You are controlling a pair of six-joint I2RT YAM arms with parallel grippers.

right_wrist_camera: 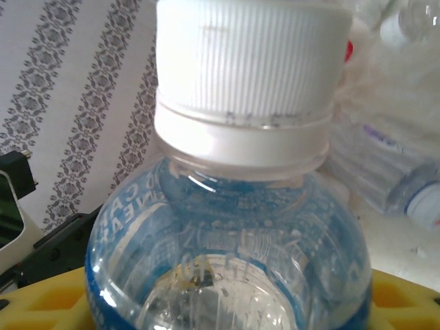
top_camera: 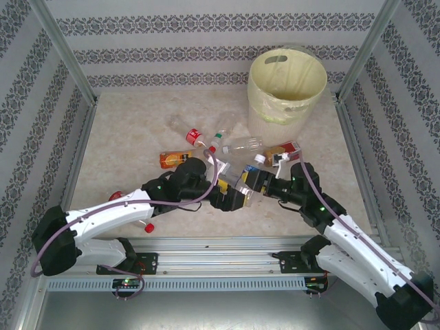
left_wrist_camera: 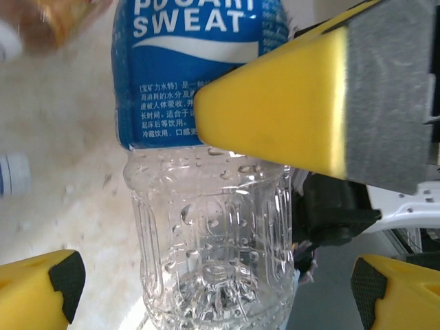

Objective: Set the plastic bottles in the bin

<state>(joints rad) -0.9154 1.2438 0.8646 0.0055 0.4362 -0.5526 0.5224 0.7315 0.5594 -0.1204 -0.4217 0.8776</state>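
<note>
A small clear plastic bottle (left_wrist_camera: 206,206) with a blue label and a white ribbed cap is being held over the middle of the pale marbled desk (top_camera: 124,137), where the two arms meet; it is being held clear of the desk. It is being clamped across its label by the right gripper (top_camera: 251,182), one yellow finger (left_wrist_camera: 275,103) lying flat against the label's side. The left gripper (left_wrist_camera: 220,292) is being held with its fingers apart, one on each side of the bottle's ribbed base and touching neither side. In the left wrist view the bottle's long axis is running away from that gripper, base nearest and label beyond.

The tall round pale-yellow plastic bin (top_camera: 256,89) is standing at the far right of the desk, beyond the held bottle and to its right, well apart from it; the right arm is judged the nearer, so the carry is likely being left to it, once the bottle is drawn out from between the left fingers.

More bottles are lying on their sides just beyond the grippers: an orange-labelled bottle (top_camera: 172,159), a red-capped bottle (top_camera: 194,136), a long clear bottle (top_camera: 244,144) and a red-labelled bottle (top_camera: 285,151).

On the blue label "SWEAT" is printed in white capitals; the word above, cut by the picture's edge, is being read as "POCARI"; below a white wave runs small Chinese print, too fine to be read with confidence.
</note>
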